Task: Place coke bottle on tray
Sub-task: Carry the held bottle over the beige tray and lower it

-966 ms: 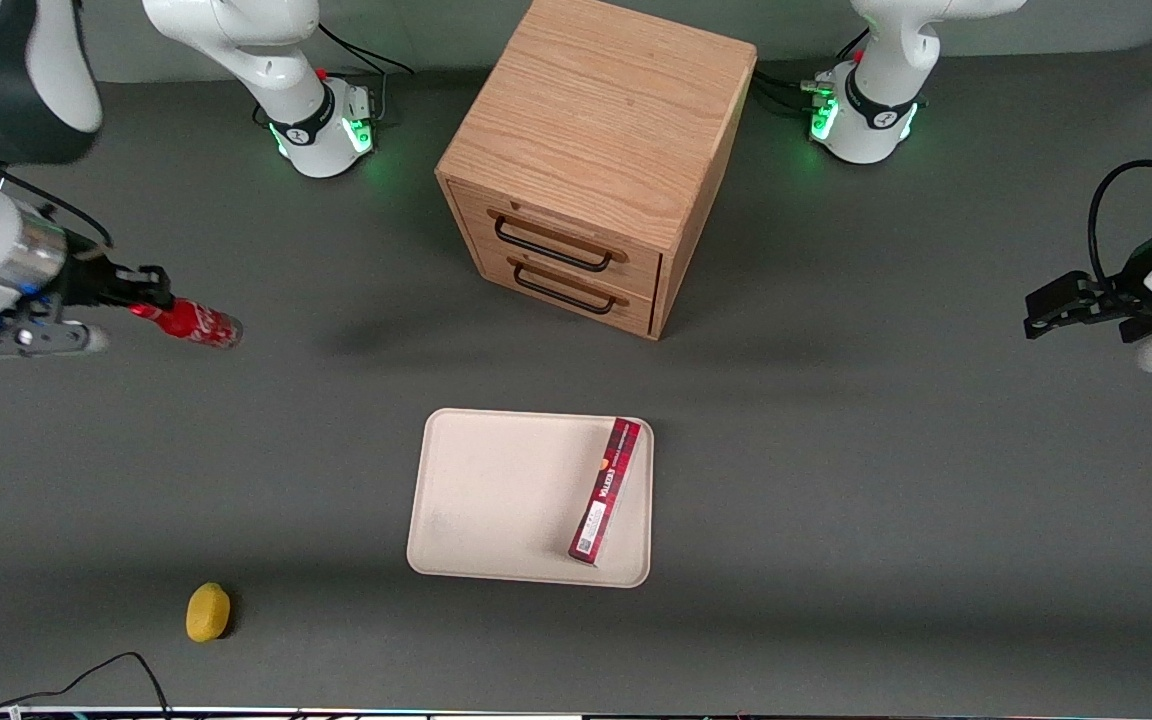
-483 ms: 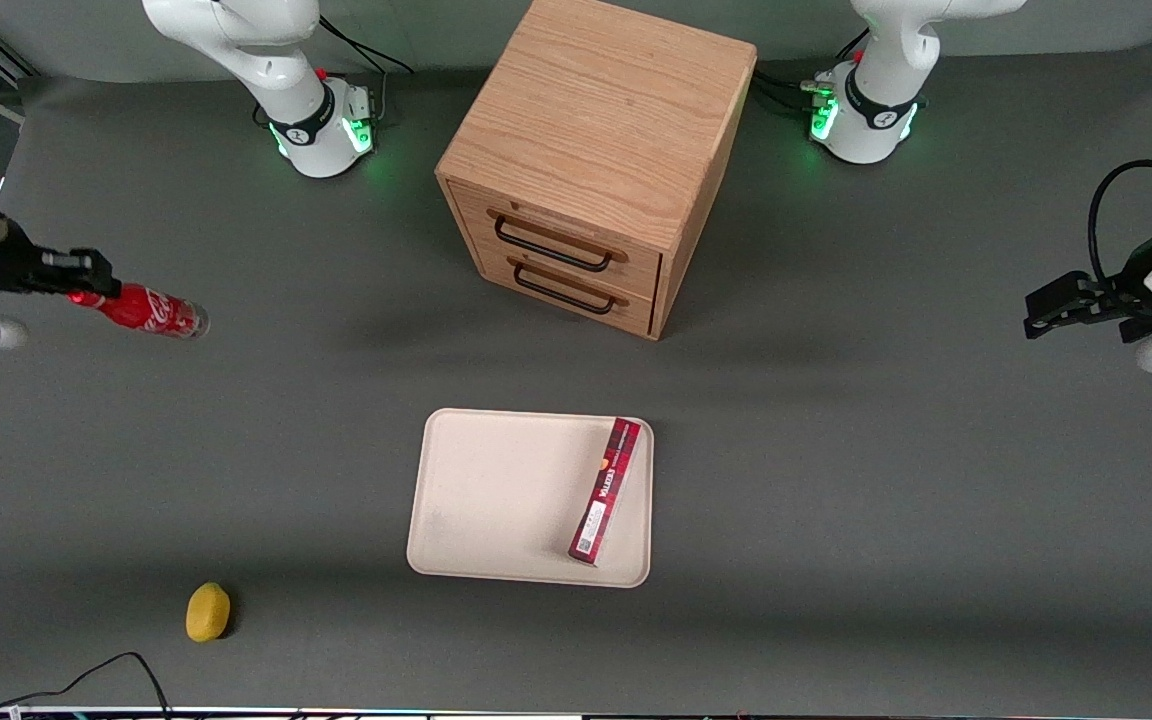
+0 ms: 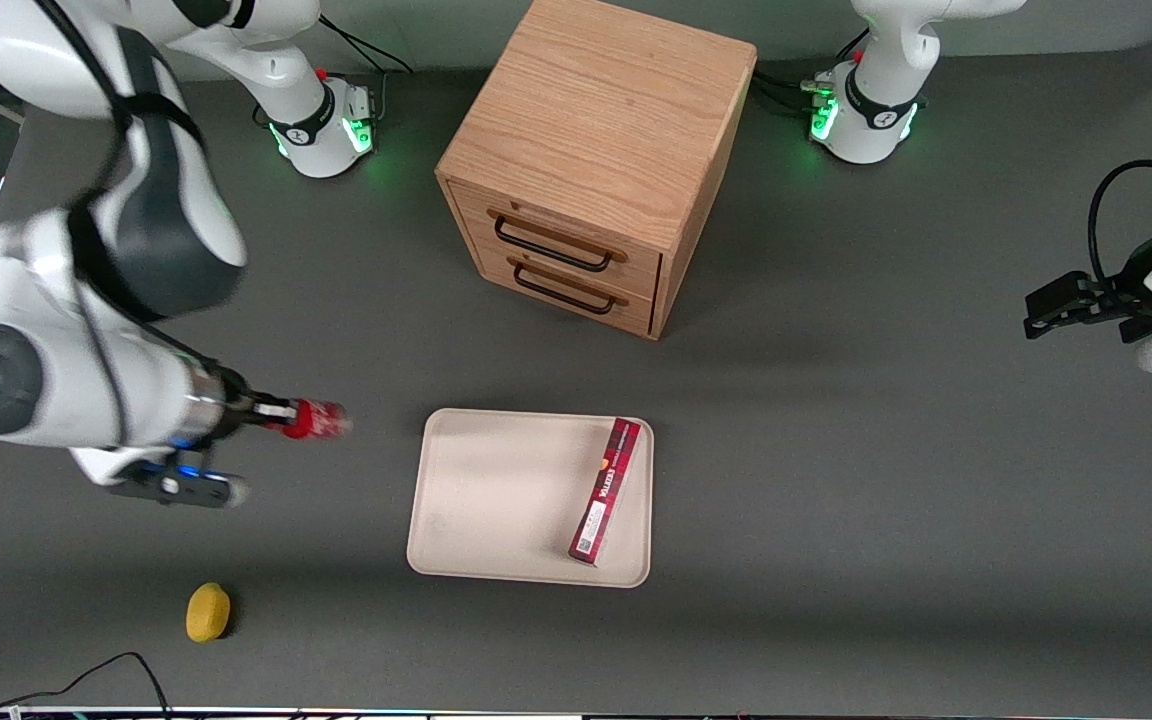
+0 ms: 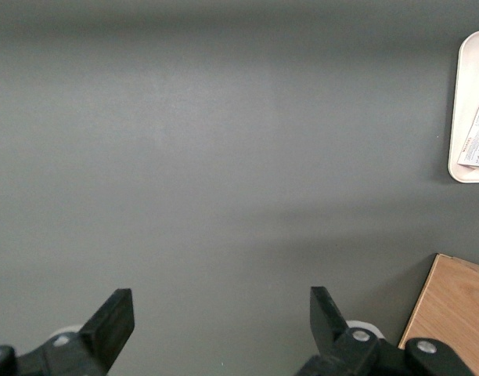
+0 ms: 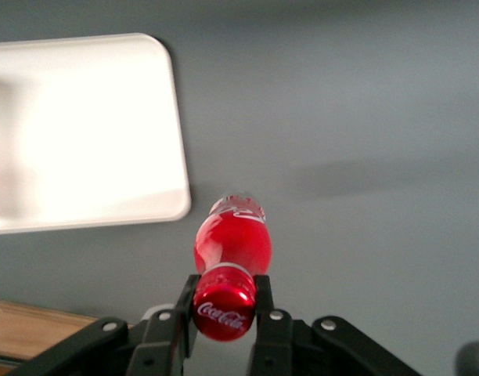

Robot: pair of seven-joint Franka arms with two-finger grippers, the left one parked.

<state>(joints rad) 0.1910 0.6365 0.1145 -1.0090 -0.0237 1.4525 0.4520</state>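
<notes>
My right gripper (image 3: pixel 276 413) (image 5: pixel 224 301) is shut on the red cap of the coke bottle (image 3: pixel 316 420) (image 5: pixel 232 241). The small red bottle hangs in the air above the grey table, its clear base pointing toward the tray. The cream tray (image 3: pixel 496 490) (image 5: pixel 75 125) lies flat in the middle of the table. The bottle hangs just short of the rim at the tray's end toward the working arm, over bare table.
A long flat red box (image 3: pixel 606 490) lies on the tray near its parked-arm end. The wooden drawer cabinet (image 3: pixel 596 160) stands farther from the front camera than the tray. A yellow lemon-like object (image 3: pixel 208 611) rests near the table's front edge.
My right arm has carried the bottle from out at the working arm's end of the table in toward the tray and nearer the front camera. The grip on the cap has held.
</notes>
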